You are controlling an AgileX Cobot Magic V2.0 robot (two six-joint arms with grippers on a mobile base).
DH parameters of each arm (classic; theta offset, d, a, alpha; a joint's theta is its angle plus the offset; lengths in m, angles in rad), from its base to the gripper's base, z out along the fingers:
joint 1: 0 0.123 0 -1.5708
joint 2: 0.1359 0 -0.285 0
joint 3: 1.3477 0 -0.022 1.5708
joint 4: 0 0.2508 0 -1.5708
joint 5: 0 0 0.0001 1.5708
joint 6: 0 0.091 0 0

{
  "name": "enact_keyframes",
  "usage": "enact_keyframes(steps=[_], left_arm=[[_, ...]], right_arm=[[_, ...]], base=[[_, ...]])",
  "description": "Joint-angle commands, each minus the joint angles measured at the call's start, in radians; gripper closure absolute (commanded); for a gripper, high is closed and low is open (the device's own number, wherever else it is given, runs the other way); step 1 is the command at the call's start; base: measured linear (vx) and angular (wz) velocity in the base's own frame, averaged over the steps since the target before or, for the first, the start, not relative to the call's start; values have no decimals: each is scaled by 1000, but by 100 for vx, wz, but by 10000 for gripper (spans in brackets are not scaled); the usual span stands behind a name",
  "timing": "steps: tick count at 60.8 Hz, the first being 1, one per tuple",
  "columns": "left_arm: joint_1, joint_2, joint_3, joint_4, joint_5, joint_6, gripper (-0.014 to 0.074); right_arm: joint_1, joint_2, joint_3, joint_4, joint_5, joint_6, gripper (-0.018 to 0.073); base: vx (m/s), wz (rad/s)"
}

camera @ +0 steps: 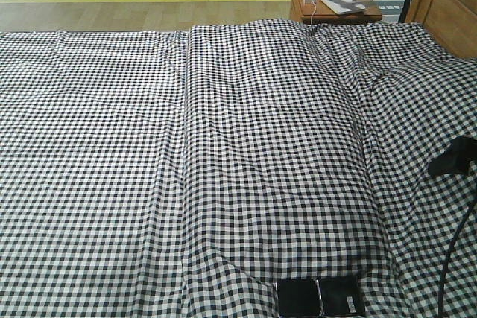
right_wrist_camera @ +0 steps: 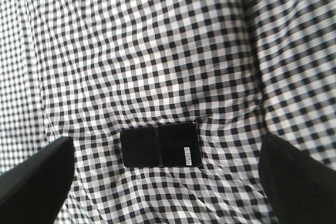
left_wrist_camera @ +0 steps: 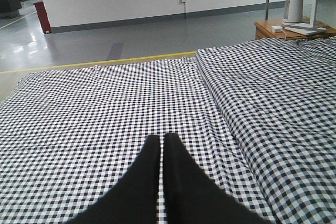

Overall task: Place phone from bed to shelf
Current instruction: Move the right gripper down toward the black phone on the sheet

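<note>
Near the near edge of the bed (camera: 89,147), right of the middle: the phone (camera: 320,297), flat and unfolded on the checked sheet, white sticker on its right half. Above it, the right hand (right_wrist_camera: 164,141), spread wide, fingers (right_wrist_camera: 37,182) on either side, gripping nothing, not touching. Over the left part of the bed, the left hand (left_wrist_camera: 161,139), pressed closed, empty. Beyond the far right corner, a small side table (camera: 298,7).
</note>
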Motion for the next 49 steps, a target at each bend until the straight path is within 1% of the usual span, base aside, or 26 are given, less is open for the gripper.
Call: enact_keyframes(steps=[1,14,26,45,49], left_arm=[[0,-10,-26,-5,-70,-4,596],[0,-10,-26,-5,-70,-4,596],[0,-10,-26,-5,-70,-4,596],[0,-10,-26,-5,-70,-4,596],[0,-10,-26,-5,-70,-4,596]], right_arm=[[-8,66,-66,77,38,-80,-95],[-8,301,-168,113,130,-187,-88],[-7,457,-190,157,177,-283,-74],[-6,668,-190,299,228,-475,-57],[-3,703,-192,315,232,-505,-54]], base=[[0,0],[0,0],[0,0],[0,0],[0,0]])
